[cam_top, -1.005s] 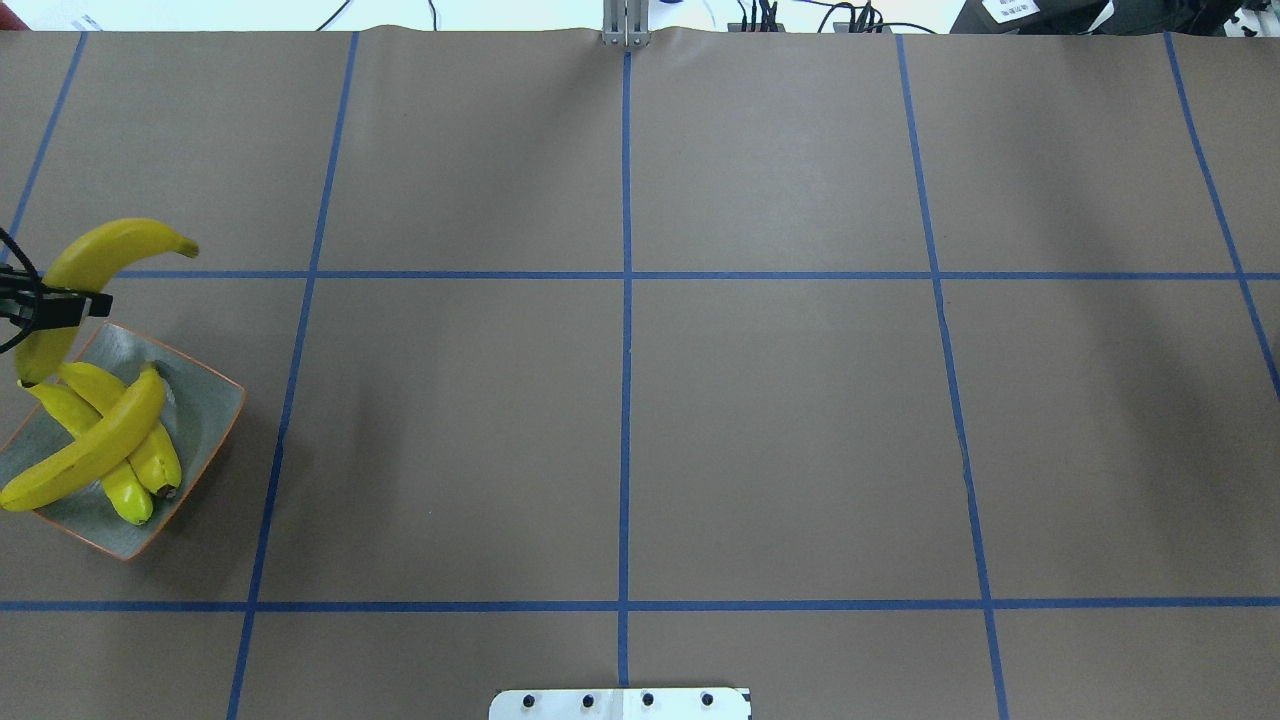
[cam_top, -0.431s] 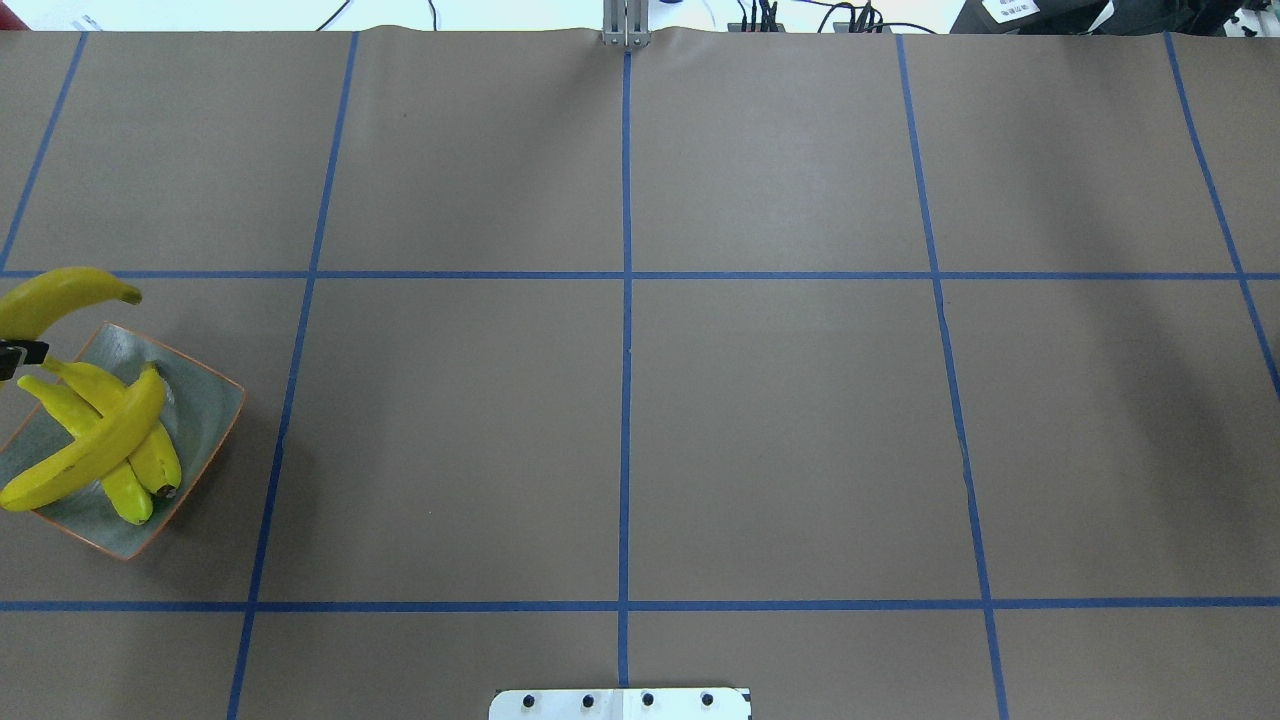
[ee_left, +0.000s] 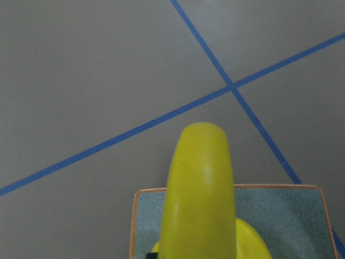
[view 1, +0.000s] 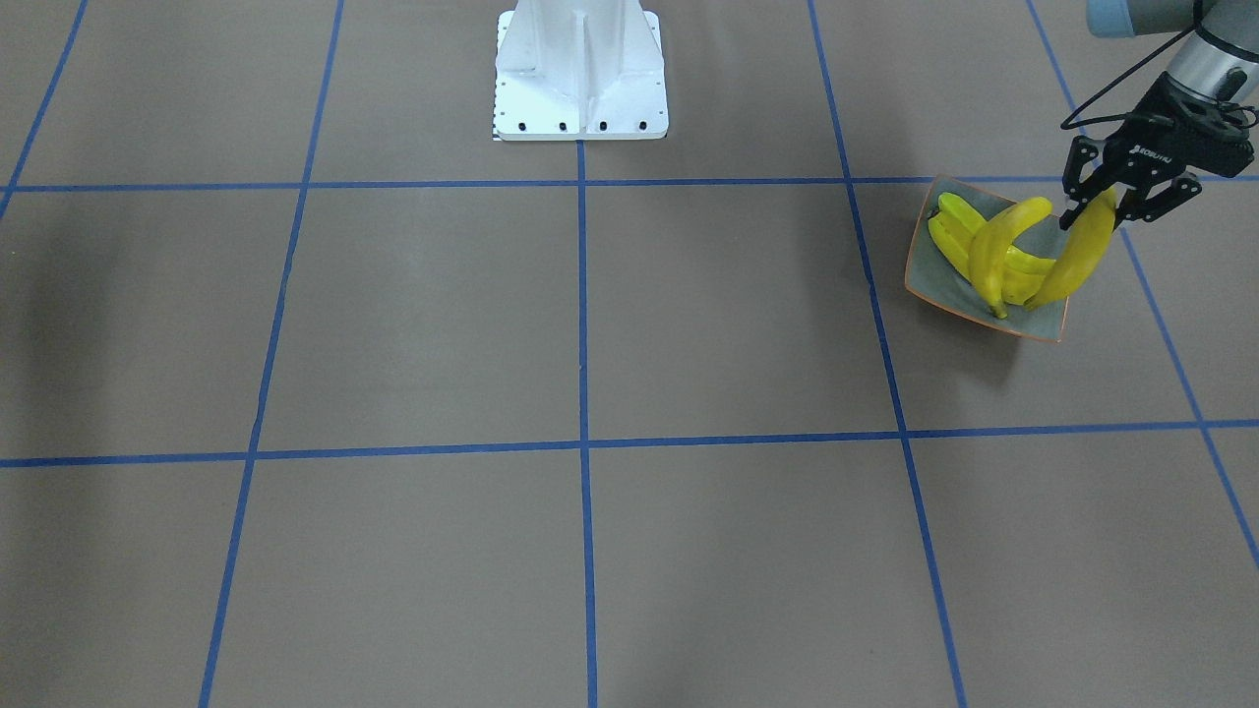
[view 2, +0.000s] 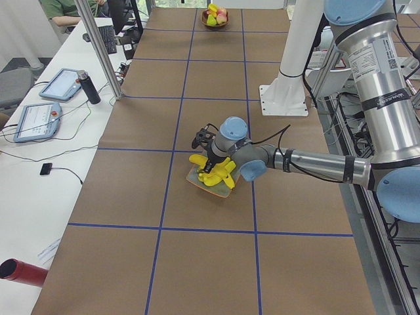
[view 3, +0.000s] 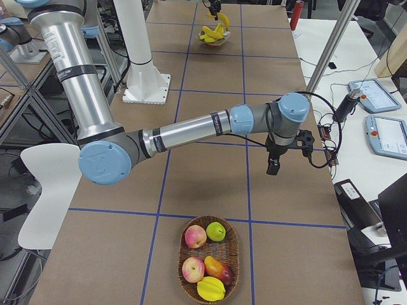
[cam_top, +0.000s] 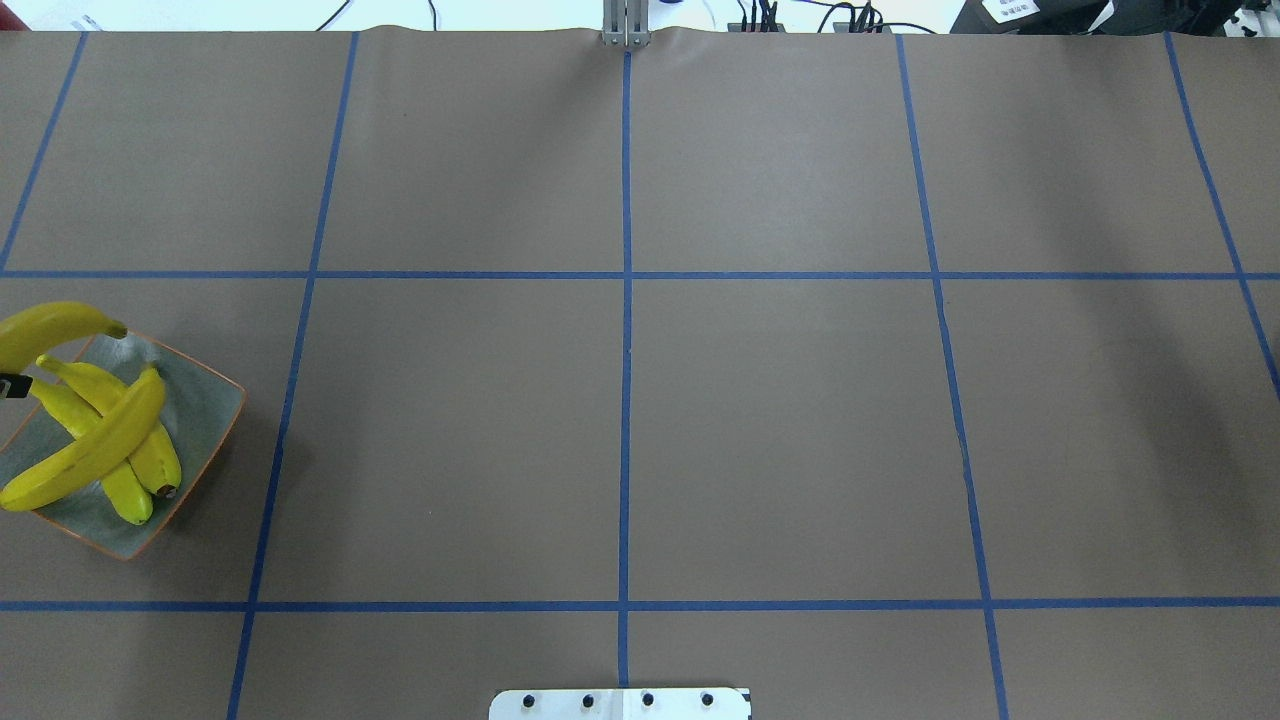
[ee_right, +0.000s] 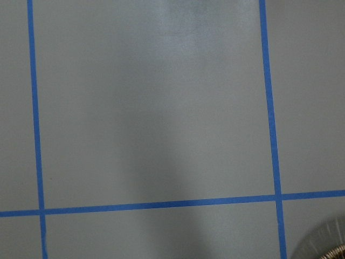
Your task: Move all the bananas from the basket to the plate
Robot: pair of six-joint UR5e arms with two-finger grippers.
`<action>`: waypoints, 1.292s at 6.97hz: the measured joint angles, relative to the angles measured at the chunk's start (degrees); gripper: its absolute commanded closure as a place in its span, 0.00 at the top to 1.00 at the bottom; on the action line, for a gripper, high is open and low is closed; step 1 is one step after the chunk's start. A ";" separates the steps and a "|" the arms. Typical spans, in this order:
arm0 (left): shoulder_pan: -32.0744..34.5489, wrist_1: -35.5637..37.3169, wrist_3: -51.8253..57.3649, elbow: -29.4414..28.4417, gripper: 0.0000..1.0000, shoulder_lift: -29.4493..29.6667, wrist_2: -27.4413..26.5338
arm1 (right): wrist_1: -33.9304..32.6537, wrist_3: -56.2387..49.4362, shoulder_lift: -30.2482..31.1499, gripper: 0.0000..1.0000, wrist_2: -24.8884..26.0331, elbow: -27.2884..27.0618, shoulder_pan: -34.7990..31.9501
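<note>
Clamping a glossy yellow curved banana (view 1: 1082, 254), the left gripper (view 1: 1109, 205) hung over the square grey-blue glazed plate (view 1: 932, 280); the right gripper (view 3: 273, 166) gaped

Brown table (cam_top: 780, 420), blue tape grid (cam_top: 626, 400); white side bench (view 2: 26, 216) with tablets (view 2: 34, 122); aluminium post (view 2: 98, 46)

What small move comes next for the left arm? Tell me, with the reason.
Probably ease down slightly, then open. The left gripper grips the fourth banana, which hangs tilted over the plate, its lower end by the three bananas lying there; whether it touches is unclear.
</note>
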State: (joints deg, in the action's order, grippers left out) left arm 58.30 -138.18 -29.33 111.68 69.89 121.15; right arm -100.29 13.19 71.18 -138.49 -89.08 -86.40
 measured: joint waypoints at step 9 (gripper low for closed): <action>-5.81 -1.66 -6.58 -1.31 0.00 -1.13 -0.33 | 1.24 -0.01 2.79 0.99 -0.55 -1.95 0.18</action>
State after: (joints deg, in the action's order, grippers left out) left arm 52.48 -139.84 -35.91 110.38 68.76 120.82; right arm -99.05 13.18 73.98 -139.04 -91.03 -86.22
